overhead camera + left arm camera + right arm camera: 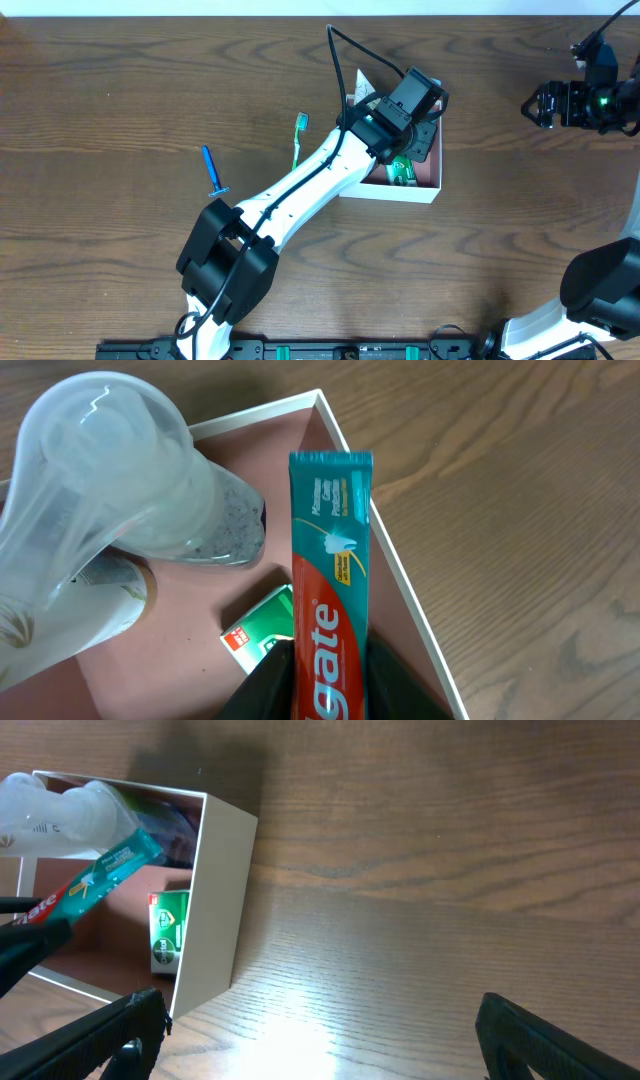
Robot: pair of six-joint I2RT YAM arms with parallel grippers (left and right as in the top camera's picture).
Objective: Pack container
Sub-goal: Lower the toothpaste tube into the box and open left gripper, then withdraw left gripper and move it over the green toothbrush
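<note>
My left gripper (330, 698) clamped a toothpaste tube (330, 560) just above the container (400, 193), which sat on the wooden table (120, 80) (a green box (262, 628) and a clear bottle (110, 510) lay inside it). My right gripper (315, 1025), well apart from the container, gaped wide.

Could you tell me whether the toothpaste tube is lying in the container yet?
Not yet: the left gripper grips the toothpaste tube, tilted above the container.
</note>
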